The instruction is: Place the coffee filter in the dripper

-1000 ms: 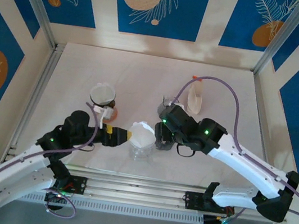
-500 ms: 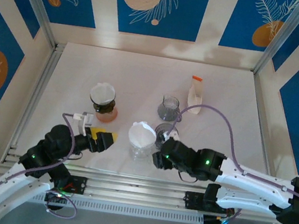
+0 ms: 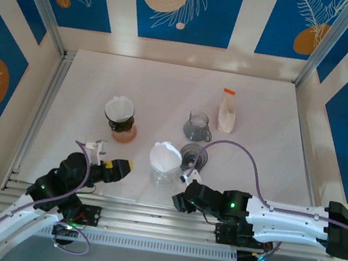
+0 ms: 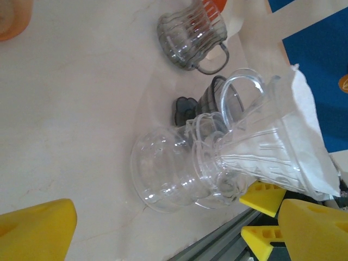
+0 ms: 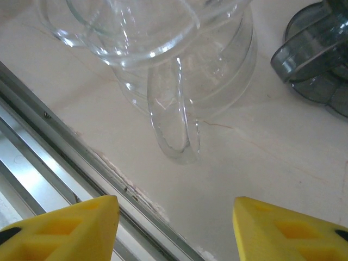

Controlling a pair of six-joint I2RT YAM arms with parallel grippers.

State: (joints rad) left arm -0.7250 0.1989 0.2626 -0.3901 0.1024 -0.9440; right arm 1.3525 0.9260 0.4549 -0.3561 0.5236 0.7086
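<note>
The filter [image 3: 165, 155] sits in the glass dripper [image 3: 166, 177]. The left claw [image 3: 122, 165] and right claw [image 3: 179, 201] are released and empty, near it.

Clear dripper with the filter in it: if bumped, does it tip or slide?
Probably tips: the dripper flares wide above a narrower base. Thin clear walls suggest it is light, so it may skid on the smooth table. The paper filter pokes above the rim and could shift.

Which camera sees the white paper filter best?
The left wrist camera: the filter is big and side-on, sitting inside the clear dripper. The top camera shows the filter small, from above. The right wrist camera catches the dripper's glass handle.
</note>
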